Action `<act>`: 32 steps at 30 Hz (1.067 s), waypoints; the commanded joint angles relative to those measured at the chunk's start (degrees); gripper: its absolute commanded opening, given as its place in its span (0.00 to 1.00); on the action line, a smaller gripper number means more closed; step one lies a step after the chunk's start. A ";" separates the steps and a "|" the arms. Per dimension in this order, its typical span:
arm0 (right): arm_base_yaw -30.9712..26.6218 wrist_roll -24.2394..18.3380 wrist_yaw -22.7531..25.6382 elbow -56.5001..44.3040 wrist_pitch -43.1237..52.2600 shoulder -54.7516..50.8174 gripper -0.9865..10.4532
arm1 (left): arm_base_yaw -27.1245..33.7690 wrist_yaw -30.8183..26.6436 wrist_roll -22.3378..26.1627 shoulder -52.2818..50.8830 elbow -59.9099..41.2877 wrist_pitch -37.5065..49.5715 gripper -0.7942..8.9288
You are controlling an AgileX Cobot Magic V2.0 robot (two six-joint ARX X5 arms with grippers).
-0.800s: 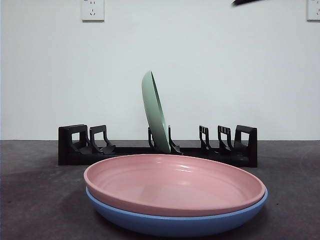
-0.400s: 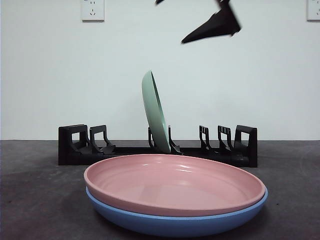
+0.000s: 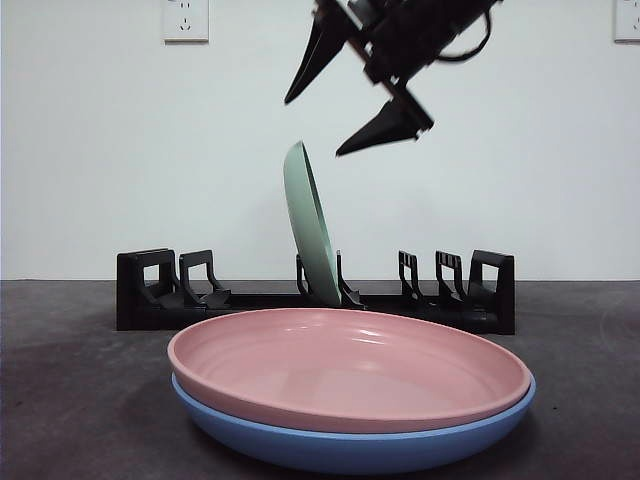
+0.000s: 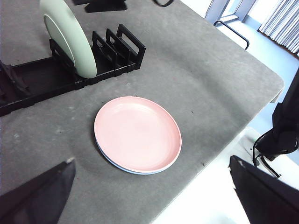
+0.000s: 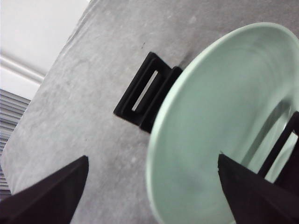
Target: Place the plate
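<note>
A green plate [image 3: 310,225] stands on edge, leaning a little, in a middle slot of the black rack [image 3: 150,290]. My right gripper [image 3: 314,127] hangs open just above the green plate's top rim, apart from it. In the right wrist view, the green plate [image 5: 219,121] fills the space ahead of the open right gripper [image 5: 153,161]. A pink plate [image 3: 350,370] lies stacked in a blue plate [image 3: 350,450] in front of the rack. High over the table, my left gripper [image 4: 152,161] is open and holds nothing; below it are the pink plate [image 4: 138,133] and the green plate [image 4: 67,37].
The rack [image 4: 37,84] has free slots on both sides of the green plate. The table's edge [image 4: 261,79] runs close past the stacked plates. A wall with a socket [image 3: 185,18] stands behind the rack.
The right gripper has come down from the top of the front view to just above the green plate's rim. The plates and rack have not moved.
</note>
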 commanded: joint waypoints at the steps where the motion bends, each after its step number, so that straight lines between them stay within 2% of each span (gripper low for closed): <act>1: 0.37 2.34 -0.44 1.77 2.78 2.54 0.47 | -0.22 -0.26 -0.22 0.31 1.18 0.70 0.62; 8: 0.96 3.78 -1.62 1.75 6.93 5.62 0.46 | -0.22 -0.26 -0.24 0.31 1.18 0.68 0.62; 20: 2.86 3.63 0.00 1.75 8.50 6.80 0.12 | -0.22 -0.26 -0.24 0.31 1.18 0.59 0.62; 23: 2.84 3.89 0.72 1.75 8.46 6.78 0.09 | -0.22 -0.26 -0.22 0.31 1.18 0.59 0.62; 32: 2.58 6.84 0.68 2.27 8.46 5.25 0.09 | -0.22 -0.26 0.39 0.31 1.18 0.74 0.62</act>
